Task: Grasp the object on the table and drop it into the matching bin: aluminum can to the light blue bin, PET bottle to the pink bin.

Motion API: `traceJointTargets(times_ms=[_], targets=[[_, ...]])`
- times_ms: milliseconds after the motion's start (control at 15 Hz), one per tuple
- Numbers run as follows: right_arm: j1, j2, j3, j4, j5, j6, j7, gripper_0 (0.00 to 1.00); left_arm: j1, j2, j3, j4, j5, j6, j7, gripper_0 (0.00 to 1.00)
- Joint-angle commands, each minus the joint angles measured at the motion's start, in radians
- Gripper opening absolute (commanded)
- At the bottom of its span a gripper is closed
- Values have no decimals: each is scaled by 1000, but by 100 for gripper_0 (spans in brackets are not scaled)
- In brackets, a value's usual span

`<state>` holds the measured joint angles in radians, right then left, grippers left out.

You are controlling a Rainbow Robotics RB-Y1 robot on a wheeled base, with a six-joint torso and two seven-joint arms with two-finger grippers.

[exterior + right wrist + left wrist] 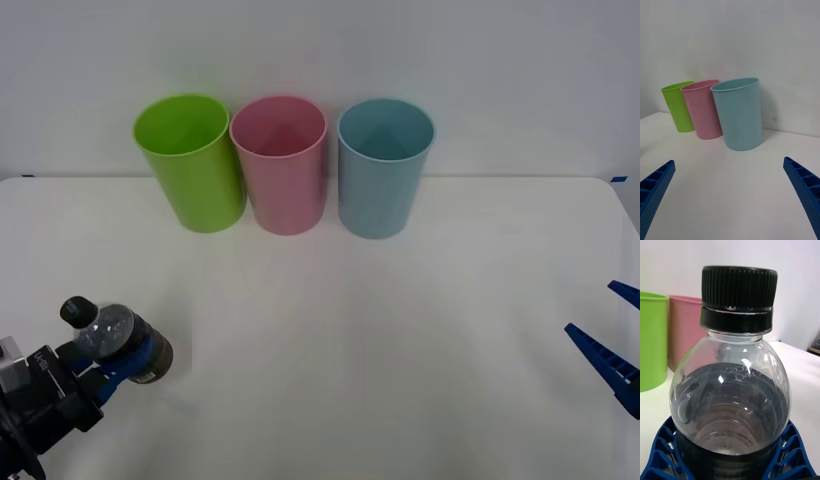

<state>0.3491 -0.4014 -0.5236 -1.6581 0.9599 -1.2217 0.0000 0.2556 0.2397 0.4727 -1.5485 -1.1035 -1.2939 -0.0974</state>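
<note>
White wall behind, wide flat white tabletop [400, 330] below it, and along the upper middle of the front frame I've got the bins lined up. My left gripper [118, 368] sits at the lower left of that frame, fingers clamped round the dark-labelled body of the small clear plastic bottle with the black screw cap [115, 338]. In the left wrist view the blue ribbed fingers [662, 450] hug both sides of the bottle's base, cap up, so I call the hold secure; whether it is clear of the table I can't tell. My right gripper [612, 345] waits at the lower right edge of the front frame, fingers spread wide with nothing between them.

So I judge the carry is the step now. PET goes to the tall round pink plastic bin [281, 165], which stands in the middle of the row, touching or nearly touching the lime green bin [192, 162] to its left in the frame, with the pale blue bin [382, 168] just beside it on the right. I'd want to raise the bottle above rim height before travelling up-frame, approach over the pink mouth and not across the green one, centre it, then release.

Count: three bins, one of each colour; one bottle; two grippers; no can that I see.
</note>
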Motion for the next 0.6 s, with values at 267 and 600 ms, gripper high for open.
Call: traceJointTargets(times_ms=[267, 600], targets=[[0, 0, 0, 0, 0, 0, 0, 100, -50, 0, 10, -151, 2, 38, 228, 0], [0, 0, 0, 0, 0, 0, 0, 100, -125, 0, -17, -239, -1, 140, 346, 0]])
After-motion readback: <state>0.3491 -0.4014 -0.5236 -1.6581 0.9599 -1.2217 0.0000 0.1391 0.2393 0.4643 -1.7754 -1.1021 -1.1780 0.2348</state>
